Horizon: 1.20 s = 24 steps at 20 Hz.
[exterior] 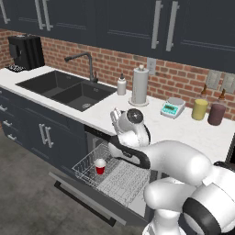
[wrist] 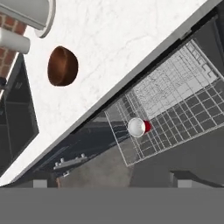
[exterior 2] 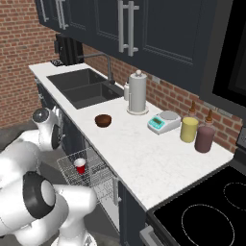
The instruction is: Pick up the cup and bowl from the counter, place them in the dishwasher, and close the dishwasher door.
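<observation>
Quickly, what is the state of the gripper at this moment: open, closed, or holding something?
Gripper: open and holding nothing; the cup stands in the dishwasher rack, and the bowl is on the counter.

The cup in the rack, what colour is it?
Red with a white inside; the cup shows best in the left base view.
</observation>
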{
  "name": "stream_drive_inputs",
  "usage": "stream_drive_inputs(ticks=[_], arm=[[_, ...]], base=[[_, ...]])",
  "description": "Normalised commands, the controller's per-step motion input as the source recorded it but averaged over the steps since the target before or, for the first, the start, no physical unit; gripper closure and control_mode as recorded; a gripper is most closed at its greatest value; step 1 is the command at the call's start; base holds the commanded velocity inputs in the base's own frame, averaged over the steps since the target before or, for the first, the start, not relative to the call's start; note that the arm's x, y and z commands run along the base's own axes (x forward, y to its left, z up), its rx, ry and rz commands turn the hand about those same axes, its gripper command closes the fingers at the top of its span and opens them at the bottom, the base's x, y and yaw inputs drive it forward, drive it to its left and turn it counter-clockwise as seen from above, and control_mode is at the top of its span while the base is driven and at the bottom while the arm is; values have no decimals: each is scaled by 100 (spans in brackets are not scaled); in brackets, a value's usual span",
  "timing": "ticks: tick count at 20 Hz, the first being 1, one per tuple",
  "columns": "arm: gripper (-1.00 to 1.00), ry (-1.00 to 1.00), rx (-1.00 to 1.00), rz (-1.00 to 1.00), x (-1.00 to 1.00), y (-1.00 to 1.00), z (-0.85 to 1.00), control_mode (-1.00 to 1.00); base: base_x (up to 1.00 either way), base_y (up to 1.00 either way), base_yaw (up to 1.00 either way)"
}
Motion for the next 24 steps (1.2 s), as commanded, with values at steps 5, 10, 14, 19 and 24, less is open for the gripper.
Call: stream_drive_inputs(ticks=[5, 10, 14, 19, 24], arm=[[-100, 6, -19, 0, 0, 0, 0, -100], [-100, 5, -19, 0, 0, -2, 0, -100], [-100, 14, -8, 0, 4, -19, 4, -100], [-100, 15, -4, 0, 20, -18, 0, -100], [-100, 9, -5, 0, 30, -11, 0, -100]], base=[[0, 0, 0], [0, 0, 0], [0, 0, 0], [0, 0, 0], [0, 0, 0]])
